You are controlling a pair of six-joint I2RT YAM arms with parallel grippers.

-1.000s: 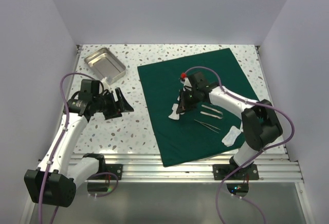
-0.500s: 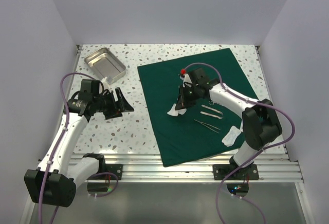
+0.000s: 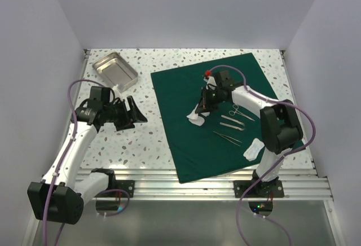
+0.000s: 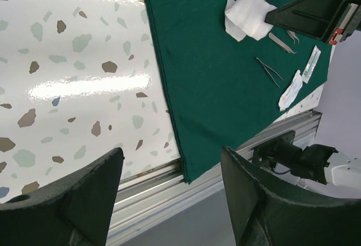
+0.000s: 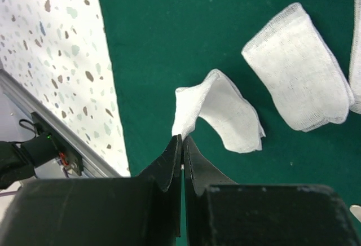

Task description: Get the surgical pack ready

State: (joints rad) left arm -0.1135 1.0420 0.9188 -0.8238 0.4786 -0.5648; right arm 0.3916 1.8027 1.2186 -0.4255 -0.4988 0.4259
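Since only a corner of the gauze square [image 5: 223,116] is pinched by the right gripper [image 5: 182,141], it could be dropped.

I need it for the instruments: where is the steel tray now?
Top view: the steel tray lies far left, beyond the left pincer, off the green drape.

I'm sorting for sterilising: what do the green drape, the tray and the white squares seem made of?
Green drape: matte woven fabric by the look, no glare, what looks like a hemmed edge in the left wrist view. Tray: probably polished steel, with bright mirror-like walls. White square in the right gripper: likely gauze, with visible open weave and limp folds.
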